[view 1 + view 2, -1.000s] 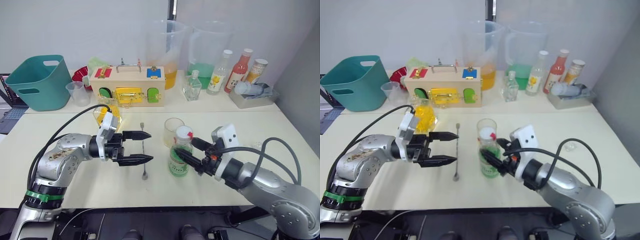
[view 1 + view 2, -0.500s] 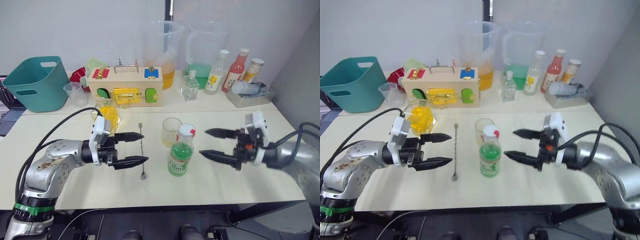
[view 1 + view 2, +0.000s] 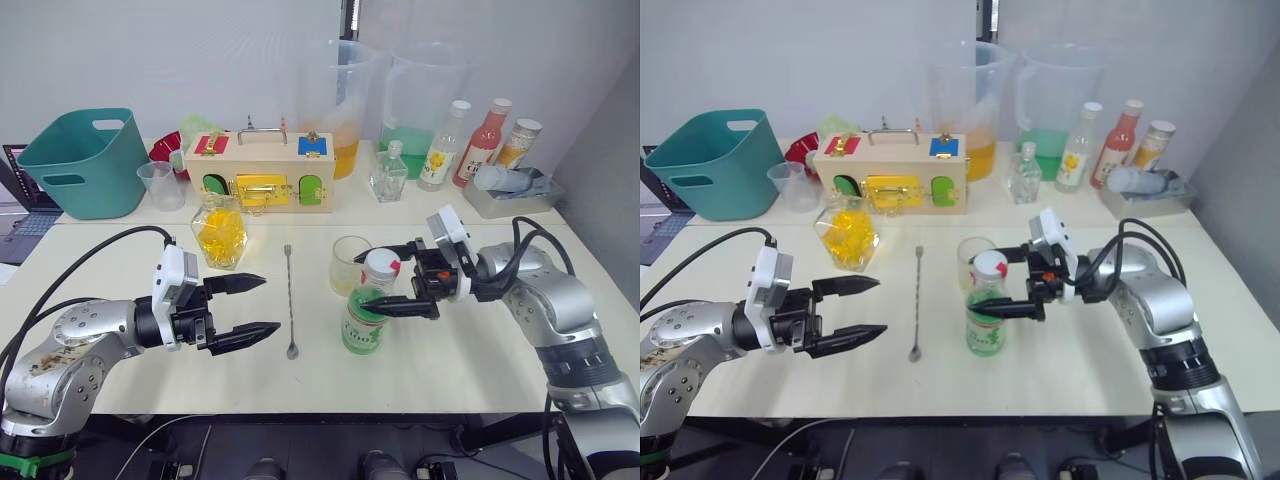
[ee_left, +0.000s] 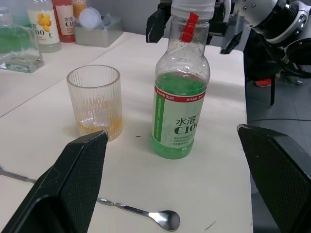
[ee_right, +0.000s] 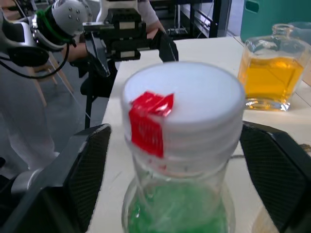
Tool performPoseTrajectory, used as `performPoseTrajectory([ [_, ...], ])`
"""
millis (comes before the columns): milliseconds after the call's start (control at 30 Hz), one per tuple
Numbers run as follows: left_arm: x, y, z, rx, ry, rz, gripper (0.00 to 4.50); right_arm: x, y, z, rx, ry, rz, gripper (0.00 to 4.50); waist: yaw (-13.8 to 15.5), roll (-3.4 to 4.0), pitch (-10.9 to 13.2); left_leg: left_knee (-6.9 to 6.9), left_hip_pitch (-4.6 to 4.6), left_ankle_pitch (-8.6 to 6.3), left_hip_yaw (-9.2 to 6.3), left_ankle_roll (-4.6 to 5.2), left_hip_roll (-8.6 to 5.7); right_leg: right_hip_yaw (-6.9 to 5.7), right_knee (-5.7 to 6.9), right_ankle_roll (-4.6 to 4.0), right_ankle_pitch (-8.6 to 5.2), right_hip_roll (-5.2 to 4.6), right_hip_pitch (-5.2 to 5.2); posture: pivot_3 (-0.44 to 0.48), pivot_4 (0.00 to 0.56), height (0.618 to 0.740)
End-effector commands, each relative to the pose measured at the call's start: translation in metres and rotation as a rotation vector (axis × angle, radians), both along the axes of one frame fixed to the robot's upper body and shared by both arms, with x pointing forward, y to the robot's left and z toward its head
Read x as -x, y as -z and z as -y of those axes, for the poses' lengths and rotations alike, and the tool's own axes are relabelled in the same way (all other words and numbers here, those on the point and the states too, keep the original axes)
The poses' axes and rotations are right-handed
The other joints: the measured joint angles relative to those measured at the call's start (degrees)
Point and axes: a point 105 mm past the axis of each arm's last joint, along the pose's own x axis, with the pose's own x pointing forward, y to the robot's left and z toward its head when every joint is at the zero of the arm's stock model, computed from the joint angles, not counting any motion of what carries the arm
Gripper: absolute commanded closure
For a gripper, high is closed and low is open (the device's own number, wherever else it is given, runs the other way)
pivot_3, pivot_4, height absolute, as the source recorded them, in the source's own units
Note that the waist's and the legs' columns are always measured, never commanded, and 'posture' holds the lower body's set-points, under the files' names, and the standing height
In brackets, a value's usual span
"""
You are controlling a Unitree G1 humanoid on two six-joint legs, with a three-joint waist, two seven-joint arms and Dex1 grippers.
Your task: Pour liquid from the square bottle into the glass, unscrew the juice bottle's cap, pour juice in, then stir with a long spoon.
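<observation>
Nearest, the left pincer is hovering wide open and empty over the bench, while the right pincer is starting to close around the cap of the upright juice bottle, gripping nothing, with the glass standing just behind.

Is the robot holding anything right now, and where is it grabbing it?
Nothing is held. The right tool is open, one finger on each side of the juice bottle's cap, not gripping it. The left tool is open over the table.
</observation>
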Motion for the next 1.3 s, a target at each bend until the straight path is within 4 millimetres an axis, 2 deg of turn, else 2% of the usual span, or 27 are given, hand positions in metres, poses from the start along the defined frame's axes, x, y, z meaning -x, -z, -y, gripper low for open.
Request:
performPoseTrajectory([
  [33,0.006,-0.01,0.001,0.004,0.004,0.045,0.0,0.003,-0.004,0.0,-0.003,-0.01,0.02,1.59,0.0,0.0,0.0,0.0,0.0,0.0,-0.01,0.0,0.0,0.0,0.0,0.0,0.0,0.0,0.0,0.0,0.15,0.74],
  [167,0.008,-0.008,0.001,0.0,0.018,0.027,0.0,0.01,-0.007,-0.003,-0.017,-0.009,0.037,2.91,-0.2,0.0,0.0,0.0,0.01,0.0,0.0,0.0,0.01,0.0,0.01,0.0,0.0,0.01,-0.02,0.0,0.15,0.74],
  [200,0.008,-0.008,0.001,-0.001,0.02,0.026,0.0,0.012,-0.007,-0.003,-0.017,-0.005,0.043,3.01,-0.2,0.0,0.0,-0.01,0.01,0.0,-0.01,0.0,0.02,-0.01,0.02,0.0,0.0,0.02,-0.02,0.0,0.15,0.74],
  [633,-0.012,-0.011,0.012,0.009,0.13,0.028,0.0,0.027,-0.016,-0.005,-0.053,0.244,0.071,3.01,-0.2,0.0,0.0,-0.01,-0.01,0.0,-0.01,0.0,-0.01,-0.01,0.03,0.0,0.0,0.01,-0.03,0.0,0.15,0.74],
  [933,-0.023,-0.014,0.019,-0.002,0.204,0.032,0.0,0.036,0.001,-0.011,-0.137,0.417,0.012,3.01,-0.4,0.0,0.0,-0.01,-0.01,0.0,-0.02,0.0,0.01,-0.01,0.03,0.0,0.0,0.04,-0.02,0.0,0.15,0.74],
  [1100,-0.024,-0.015,0.021,-0.006,0.223,0.032,0.0,0.041,0.012,-0.007,-0.12,0.436,-0.016,3.01,-0.3,-0.01,0.0,-0.01,0.03,0.0,-0.03,0.0,0.0,-0.01,0.04,0.0,0.0,0.04,0.02,0.0,0.15,0.74],
  [1167,-0.024,-0.015,0.022,-0.007,0.229,0.034,0.0,0.043,0.011,-0.005,-0.105,0.414,-0.01,1.96,-0.3,-0.01,0.0,-0.01,0.03,0.0,-0.03,0.0,-0.01,-0.01,0.03,0.0,0.0,0.03,0.04,0.0,0.15,0.74],
  [1300,-0.023,-0.016,0.023,-0.005,0.234,0.037,0.0,0.046,0.006,-0.002,-0.092,0.37,-0.006,0.65,-0.3,-0.01,0.0,-0.01,0.02,0.0,-0.03,0.0,-0.01,-0.01,0.01,0.0,0.0,0.03,0.03,0.0,0.15,0.74],
])
